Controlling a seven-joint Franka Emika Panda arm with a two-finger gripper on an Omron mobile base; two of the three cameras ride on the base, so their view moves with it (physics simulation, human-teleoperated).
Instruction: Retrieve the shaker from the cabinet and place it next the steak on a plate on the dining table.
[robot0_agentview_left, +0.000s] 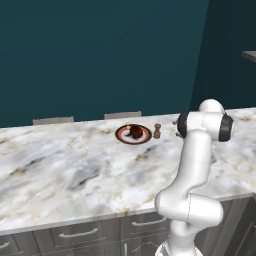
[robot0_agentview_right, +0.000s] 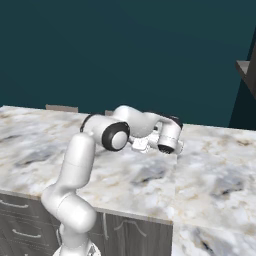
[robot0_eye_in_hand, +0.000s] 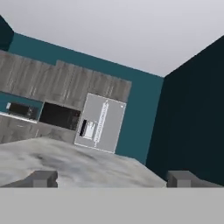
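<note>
My jaws stand wide open and hold nothing; their two tips (robot0_eye_in_hand: 112, 178) sit well apart over the marble surface (robot0_agentview_left: 60, 170). The shaker (robot0_agentview_left: 157, 131) stands upright on that surface, just beside the plate (robot0_agentview_left: 121, 135) and apart from me. The steak (robot0_agentview_left: 136, 132) lies on the plate. My arm (robot0_agentview_right: 125, 131) is folded low over the surface.

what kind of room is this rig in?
Looks like a kitchen with a dining counter. A long marble-topped dining table sits over grey drawers, with a steak on a plate and a shaker beside it. The hand view shows grey wood-grain cabinets on the far wall.
</note>
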